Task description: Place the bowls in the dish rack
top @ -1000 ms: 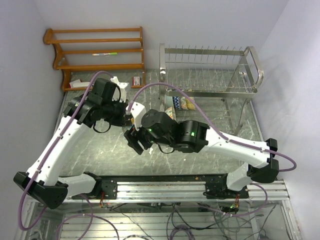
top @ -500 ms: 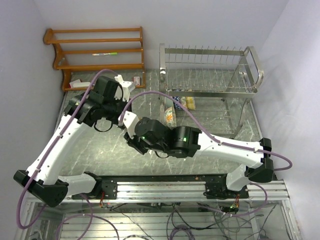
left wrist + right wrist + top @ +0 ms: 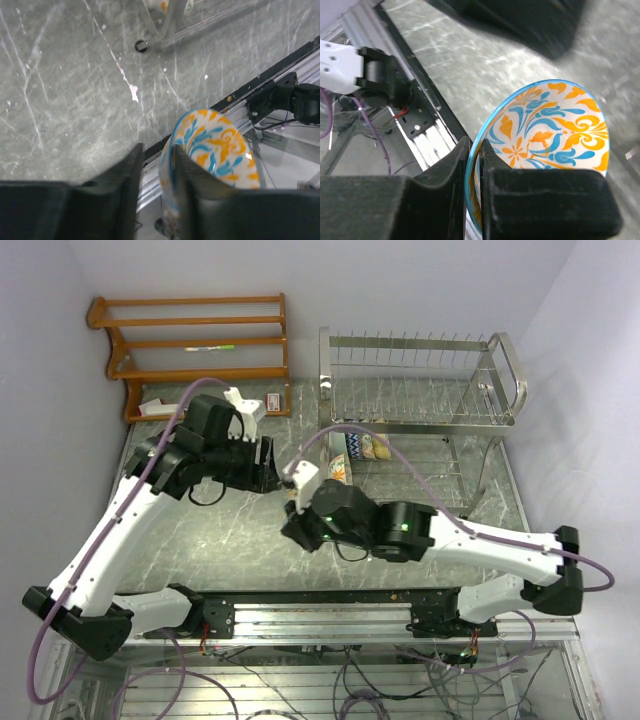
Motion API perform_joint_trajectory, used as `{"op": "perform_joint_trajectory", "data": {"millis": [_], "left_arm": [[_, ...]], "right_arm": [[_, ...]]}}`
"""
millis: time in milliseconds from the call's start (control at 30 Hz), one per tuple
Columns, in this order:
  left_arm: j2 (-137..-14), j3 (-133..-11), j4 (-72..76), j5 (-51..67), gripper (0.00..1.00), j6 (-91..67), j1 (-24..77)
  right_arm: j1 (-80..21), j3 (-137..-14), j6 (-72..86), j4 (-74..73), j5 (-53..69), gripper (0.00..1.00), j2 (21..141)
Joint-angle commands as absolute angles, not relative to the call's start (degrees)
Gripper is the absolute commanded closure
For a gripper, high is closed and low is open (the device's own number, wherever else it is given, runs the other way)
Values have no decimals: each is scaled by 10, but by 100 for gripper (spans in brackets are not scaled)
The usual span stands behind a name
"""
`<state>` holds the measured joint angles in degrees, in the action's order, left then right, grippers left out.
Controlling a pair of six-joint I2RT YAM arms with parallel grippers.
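1. The left gripper (image 3: 265, 462) hangs over the marbled table (image 3: 220, 540), left of centre and left of the dish rack (image 3: 420, 423). Its jaws are opening at the rim of bowl 1 (image 3: 212, 150), white with orange and blue scrollwork. The bowl is carried on edge, clear of the table top.

2. The right gripper (image 3: 297, 480) sits just beside the left one, slightly nearer and to its right. Its jaws are clamped on the blue rim of the same bowl. This bowl is tilted on edge above the table, with its inside facing the wrist camera.

3. The 2 grippers are close but apart (a dark blurred shape at the top of the right wrist view stands clear of bowl 1).

4. The dish rack stands at the far right of the table. The racked bowls (image 3: 372, 447) stand on edge at the left end of its lower tier.

5. A wooden shelf (image 3: 200, 372) stands at the far left, separate from the rack.
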<state>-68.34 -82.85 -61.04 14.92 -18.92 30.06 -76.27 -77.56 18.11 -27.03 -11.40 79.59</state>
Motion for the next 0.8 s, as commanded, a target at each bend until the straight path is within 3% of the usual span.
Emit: {"op": "perform_joint_trajectory", "data": {"millis": [0,67,133,533,767], "left_arm": [[-646,-873,-582,97,16,-180,293],[-645,-886,-578,89,6,-181,293],[-645,-894,-578,76,4,-184,293],[-626,-878,-583,10,4,-185,293],[-629,-876,-579,23,5,-185,293]], "right_arm": [[-738,-715,302,-276,-163,100,713],[-737,-693,323,-271,-165,100,694],[-737,-668,349,-268,-167,100,671],[-688,-425,518,-180,-66,100,491],[-594,-333,554,-124,33,100,431]]}}
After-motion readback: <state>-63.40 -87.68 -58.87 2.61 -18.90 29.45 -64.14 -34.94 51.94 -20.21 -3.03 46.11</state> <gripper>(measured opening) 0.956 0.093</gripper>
